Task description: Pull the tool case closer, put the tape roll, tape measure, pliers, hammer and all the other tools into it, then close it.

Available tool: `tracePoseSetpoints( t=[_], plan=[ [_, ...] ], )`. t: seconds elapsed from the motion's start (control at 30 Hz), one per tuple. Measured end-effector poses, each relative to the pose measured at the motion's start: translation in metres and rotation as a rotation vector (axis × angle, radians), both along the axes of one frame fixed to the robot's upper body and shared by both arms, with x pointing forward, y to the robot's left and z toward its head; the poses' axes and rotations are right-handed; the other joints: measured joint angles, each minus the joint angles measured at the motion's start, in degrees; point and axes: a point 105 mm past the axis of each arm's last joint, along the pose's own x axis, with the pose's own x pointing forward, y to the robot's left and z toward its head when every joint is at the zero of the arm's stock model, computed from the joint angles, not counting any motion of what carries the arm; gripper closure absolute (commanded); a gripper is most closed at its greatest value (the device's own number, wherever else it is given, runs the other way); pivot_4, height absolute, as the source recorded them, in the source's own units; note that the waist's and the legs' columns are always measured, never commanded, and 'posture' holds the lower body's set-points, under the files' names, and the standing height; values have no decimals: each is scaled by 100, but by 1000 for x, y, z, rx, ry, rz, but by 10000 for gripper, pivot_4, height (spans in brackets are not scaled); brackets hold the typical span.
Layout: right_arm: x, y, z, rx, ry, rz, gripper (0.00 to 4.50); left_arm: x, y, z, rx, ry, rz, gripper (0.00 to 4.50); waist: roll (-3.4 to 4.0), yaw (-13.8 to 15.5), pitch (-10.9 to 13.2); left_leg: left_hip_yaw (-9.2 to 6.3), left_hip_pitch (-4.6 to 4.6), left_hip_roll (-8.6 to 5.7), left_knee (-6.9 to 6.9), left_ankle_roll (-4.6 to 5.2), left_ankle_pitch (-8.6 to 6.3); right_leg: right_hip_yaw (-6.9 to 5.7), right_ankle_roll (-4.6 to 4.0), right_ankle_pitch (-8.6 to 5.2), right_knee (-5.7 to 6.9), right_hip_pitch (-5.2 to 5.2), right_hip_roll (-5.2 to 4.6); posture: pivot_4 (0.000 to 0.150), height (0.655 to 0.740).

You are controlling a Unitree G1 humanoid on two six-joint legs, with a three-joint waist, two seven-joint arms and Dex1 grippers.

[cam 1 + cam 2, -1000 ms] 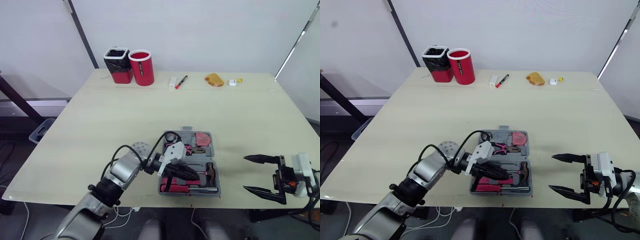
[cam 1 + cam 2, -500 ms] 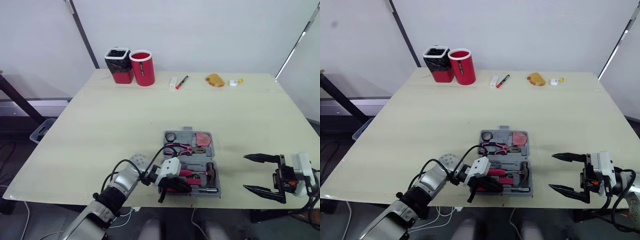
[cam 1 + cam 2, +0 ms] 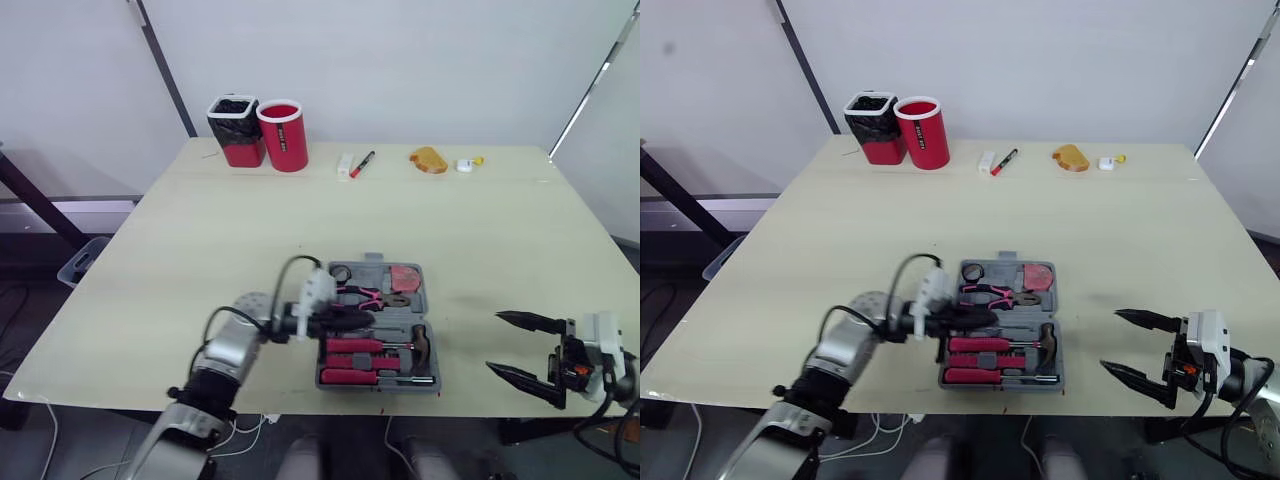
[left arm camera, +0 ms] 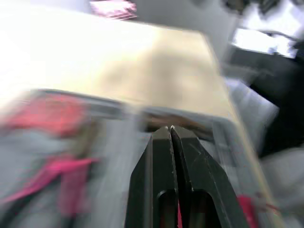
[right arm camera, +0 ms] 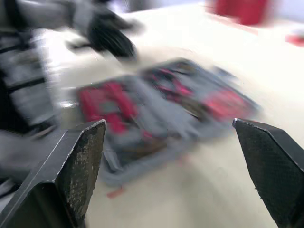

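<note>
At the table's far edge we see a black bin touching a red cup, a white block just beside a marker, an orange lump, and a small white piece.

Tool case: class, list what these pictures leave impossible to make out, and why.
Left wrist view: motion blur smears the tool case; its contents are indistinguishable.
Eye views: the left gripper covers the case slot beneath it.
Eye views: the white item at the table's far edge is too small to identify.

Left gripper: fingers pressed together, forearm low, reaching forward and to the right. Right gripper: fingers spread wide, pointing left.
</note>
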Motion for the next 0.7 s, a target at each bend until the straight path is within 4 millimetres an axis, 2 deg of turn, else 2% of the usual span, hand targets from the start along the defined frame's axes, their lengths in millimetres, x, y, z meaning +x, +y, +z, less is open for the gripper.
tracePoseSetpoints(
  t=[0.03, 0.07, 0.13, 0.2, 0.27, 0.3, 0.37, 0.53, 0.7],
  plan=[
    [-2, -5, -2, 6, 2, -40, 0, 1, 15, 5, -8, -5, 46, 36599, 2, -16, -1, 1, 2, 1, -3, 0, 0, 1, 0, 0, -1, 0, -1, 1500, 7400],
    [-6, -12, -6, 7, 8, -85, 0, 0, 36, 7, -6, 0, 107, 30485, 3, -31, -2, 1, 2, 1, -5, 0, 0, 1, -1, -1, -2, 0, -1, 1500, 7400],
    [-9, -19, -8, 11, 13, -134, 0, -3, 57, 7, -3, 9, 171, 23886, 3, -48, -1, 4, 2, 1, -4, 0, 0, 1, -1, -1, -3, 0, -4, 1500, 7400],
    [-12, -28, -9, 17, 3, -207, 0, -14, 87, 0, 18, 33, 262, 12309, 3, -79, -1, 3, 4, 2, -5, 0, 0, 3, -8, -6, -3, 0, -11, 1500, 7400],
    [-16, -36, -11, 18, 6, -261, 0, -22, 109, -5, 33, 53, 344, 2778, 3, -84, -1, 3, 4, 2, -5, -1, 0, 2, -11, -8, -3, 0, -12, 1500, 7400],
    [-20, -41, -12, 18, 7, -290, 0, -27, 122, -8, 31, 63, 394, 549, 3, -86, -1, 4, 4, 4, -5, -1, 0, 2, -14, -10, -4, 0, -14, 1500, 7400],
    [-26, -50, -16, 15, 18, -333, 0, -35, 139, -12, 28, 79, 476, 549, 3, -65, -1, 5, 4, 8, -5, -1, 0, -1, -20, -14, -4, 0, -22, 1500, 7400],
    [-40, -67, -21, 12, 36, -413, 0, -62, 162, -20, 40, 103, 603, 549, 3, -68, -2, 5, 9, 15, -6, -1, -1, 7, -20, -15, -6, 0, -32, 1500, 7400],
    [-44, -74, -25, -12, 55, -452, 0, -74, 165, -23, 23, 116, 647, 549, 3, -61, -4, 8, 11, 16, -6, -1, -1, 8, -2, -26, -5, -1, -33, 1500, 7400]
  ],
)
